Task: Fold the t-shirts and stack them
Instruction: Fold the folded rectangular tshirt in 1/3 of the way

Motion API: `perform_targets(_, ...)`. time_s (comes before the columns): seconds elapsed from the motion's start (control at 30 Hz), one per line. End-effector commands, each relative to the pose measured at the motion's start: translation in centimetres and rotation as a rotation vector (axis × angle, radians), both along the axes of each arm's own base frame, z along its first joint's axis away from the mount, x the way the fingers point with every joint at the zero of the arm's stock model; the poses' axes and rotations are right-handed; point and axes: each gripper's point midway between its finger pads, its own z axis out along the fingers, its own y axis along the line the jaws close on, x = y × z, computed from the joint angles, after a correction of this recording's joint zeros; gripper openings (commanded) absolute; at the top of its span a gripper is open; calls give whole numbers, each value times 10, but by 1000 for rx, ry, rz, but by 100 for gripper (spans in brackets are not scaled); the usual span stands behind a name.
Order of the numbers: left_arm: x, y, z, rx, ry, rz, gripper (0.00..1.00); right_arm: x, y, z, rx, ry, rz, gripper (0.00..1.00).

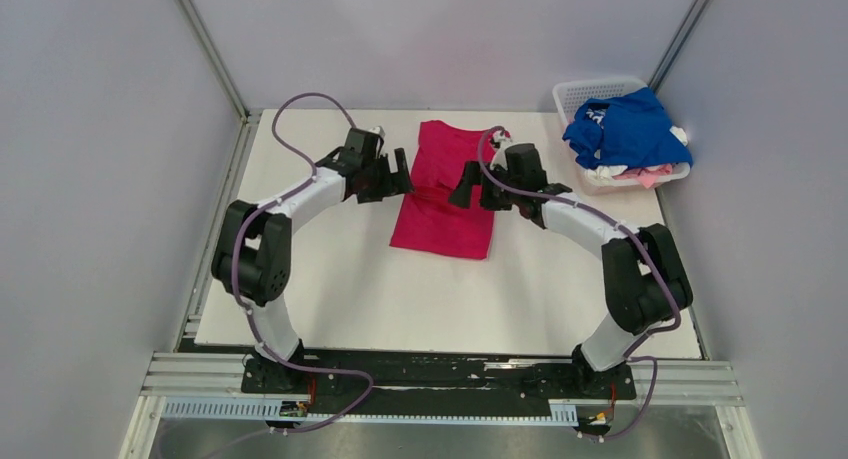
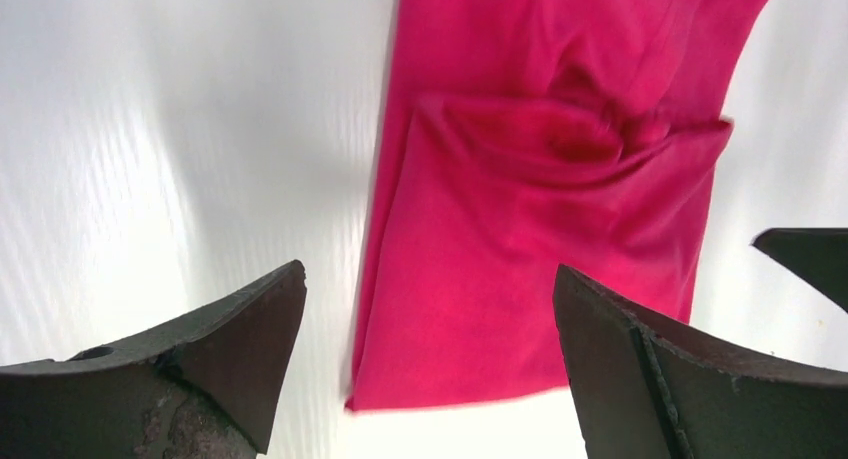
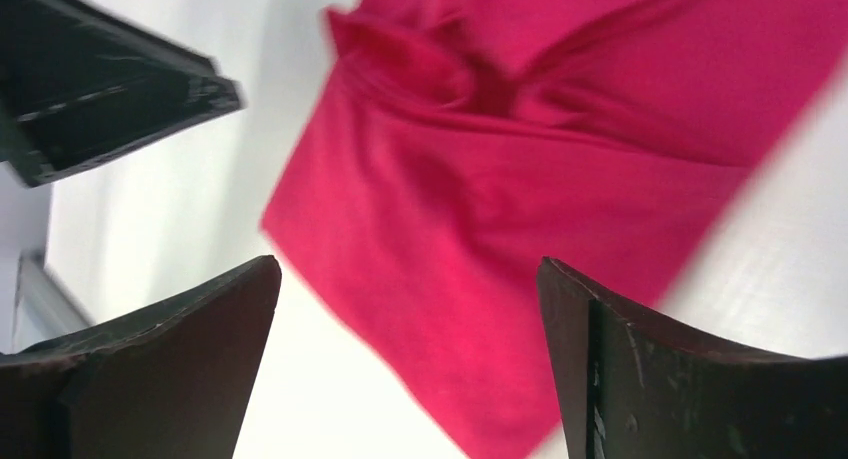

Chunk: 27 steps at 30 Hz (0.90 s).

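A magenta-red t-shirt (image 1: 440, 204) lies on the white table as a long narrow folded strip, with a crumpled fold across its middle (image 2: 560, 139). My left gripper (image 1: 400, 179) hovers at the strip's left edge, jaws wide open and empty. Facing it from the right edge, my right gripper (image 1: 465, 191) is open too, holding nothing. Both wrist views look down on the cloth (image 3: 500, 219) between spread fingers. A royal blue t-shirt (image 1: 630, 129) with white print sits heaped in the basket, over white and pale pink cloth (image 1: 648, 174).
The white lattice basket (image 1: 590, 89) stands at the table's back right corner. Grey walls close in left, right and behind. The arms' bases (image 1: 440, 374) sit on a black rail at the near edge.
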Motion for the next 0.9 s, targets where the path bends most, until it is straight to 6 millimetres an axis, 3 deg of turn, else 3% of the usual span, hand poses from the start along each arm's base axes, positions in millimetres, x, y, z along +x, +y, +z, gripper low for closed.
perform_targets(0.0, -29, 15, 20, -28, -64, 52, 100, -35, 71, 9, 111, -43, 286, 100)
perform_targets(0.1, -53, 31, -6, -2, -13, 102, 100, -40, 106, -3, 129, -20, 369, 100)
perform_targets(0.27, -72, 44, -16, 15, 5, 139, 100, -2, 133, -18, 125, -25, 351, 100)
perform_targets(0.47, -78, 47, -18, 21, 16, 142, 100, 77, 117, -38, 45, -73, 152, 100)
perform_targets(0.57, -78, 44, -19, 10, 21, 134, 100, 98, 107, -43, 81, -48, 122, 100)
perform_targets(0.73, -77, 38, -29, 0, 54, 116, 100, 103, 110, -28, 131, -62, 179, 100)
perform_targets(0.87, -71, 30, -31, -16, 64, 98, 100, 87, 111, -2, 162, -81, 227, 100)
